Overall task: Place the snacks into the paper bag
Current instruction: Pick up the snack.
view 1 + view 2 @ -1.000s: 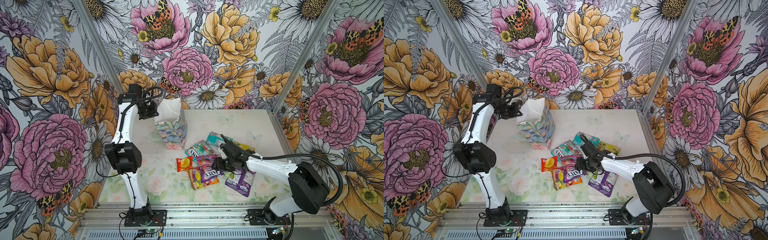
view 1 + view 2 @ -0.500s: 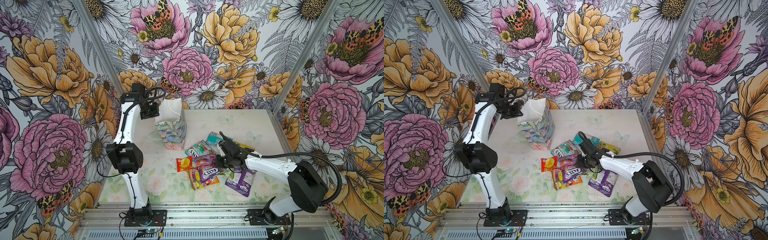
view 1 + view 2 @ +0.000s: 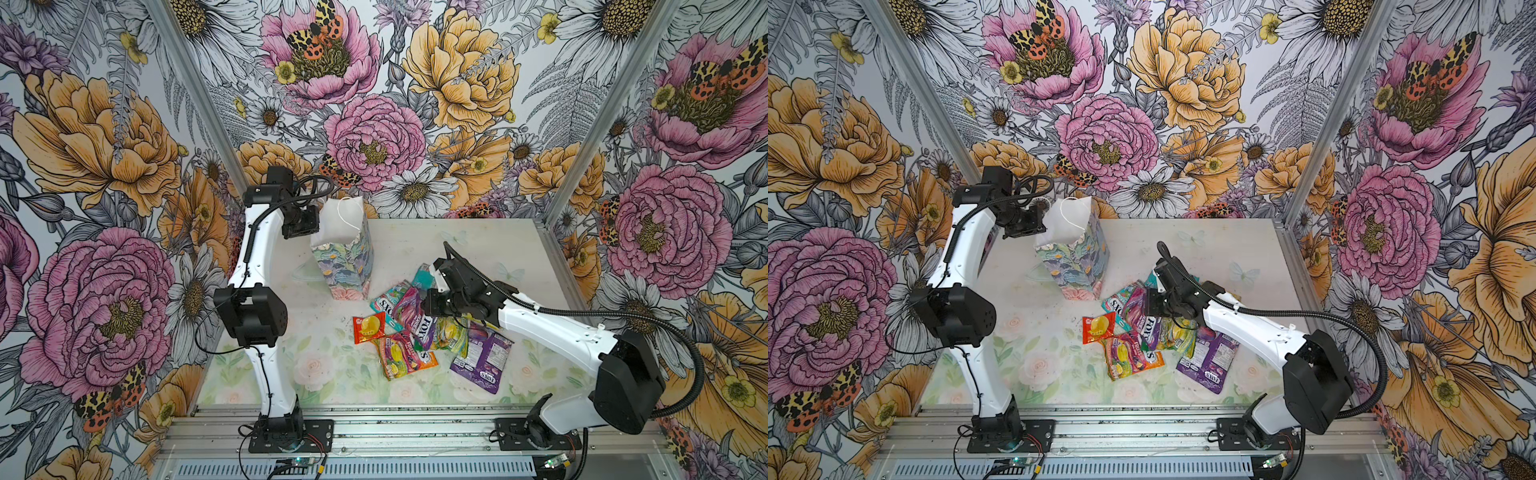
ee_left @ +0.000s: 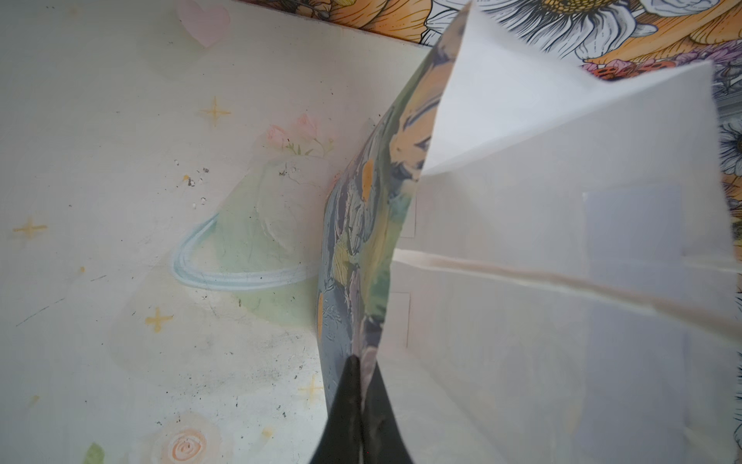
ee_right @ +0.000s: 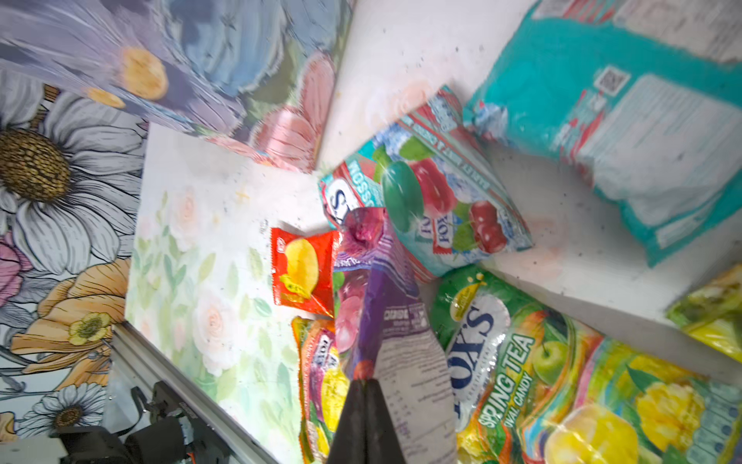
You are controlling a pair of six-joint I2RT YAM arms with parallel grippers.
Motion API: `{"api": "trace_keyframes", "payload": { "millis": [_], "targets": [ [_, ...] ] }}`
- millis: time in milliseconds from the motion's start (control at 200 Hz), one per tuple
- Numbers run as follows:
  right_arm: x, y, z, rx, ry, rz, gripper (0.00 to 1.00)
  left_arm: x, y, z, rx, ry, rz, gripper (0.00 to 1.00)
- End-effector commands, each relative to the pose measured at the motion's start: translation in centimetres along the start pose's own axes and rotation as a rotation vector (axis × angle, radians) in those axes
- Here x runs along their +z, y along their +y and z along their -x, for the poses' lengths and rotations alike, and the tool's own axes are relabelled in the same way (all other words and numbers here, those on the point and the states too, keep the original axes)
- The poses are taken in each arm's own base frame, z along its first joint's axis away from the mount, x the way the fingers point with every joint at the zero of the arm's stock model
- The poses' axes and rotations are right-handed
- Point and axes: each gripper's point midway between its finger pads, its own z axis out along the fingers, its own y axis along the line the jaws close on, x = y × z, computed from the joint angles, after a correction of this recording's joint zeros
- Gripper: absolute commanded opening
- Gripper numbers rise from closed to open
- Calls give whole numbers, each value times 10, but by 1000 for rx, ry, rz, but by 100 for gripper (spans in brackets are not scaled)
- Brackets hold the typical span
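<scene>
The paper bag (image 3: pixel 343 257) (image 3: pixel 1073 259) stands upright at the back left of the table, with its white inside showing. My left gripper (image 3: pixel 314 223) (image 3: pixel 1041 223) (image 4: pixel 363 361) is shut on the bag's side wall (image 4: pixel 361 241) at the rim. The snacks lie in a loose pile right of the bag. My right gripper (image 3: pixel 424 304) (image 3: pixel 1149 302) (image 5: pixel 364 381) is shut on the edge of a purple packet (image 3: pixel 415 318) (image 5: pixel 385 305), which tilts up off the pile. Around it lie a red packet (image 3: pixel 368 328) (image 5: pixel 303 271), a teal cherry packet (image 5: pixel 425 193), a green packet (image 5: pixel 494 341) and an orange packet (image 3: pixel 405 353).
A large teal packet (image 3: pixel 424 276) (image 5: pixel 622 120) lies behind my right wrist. A second purple packet (image 3: pixel 482 359) lies flat at the front right of the pile. A metal rail (image 3: pixel 374 424) runs along the table's front edge, and floral walls close in three sides.
My right gripper has closed on the purple packet and drawn its edge up from the pile. The left gripper has kept its hold on the bag.
</scene>
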Motion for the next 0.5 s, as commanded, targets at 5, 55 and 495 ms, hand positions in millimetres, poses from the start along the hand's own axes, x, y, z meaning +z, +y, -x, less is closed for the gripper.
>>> {"api": "trace_keyframes", "payload": {
  "millis": [5, 55, 495],
  "targets": [
    [-37, 32, 38, -38, -130, 49, 0, -24, -9, 6, 39, -57, 15, 0],
    [-43, 38, 49, -49, -161, 54, 0, -24, -10, 6, 40, -59, 16, 0],
    [-100, 94, 163, -196, -457, 42, 0, -24, -20, 6, 56, -63, 6, 0]
  ]
}}
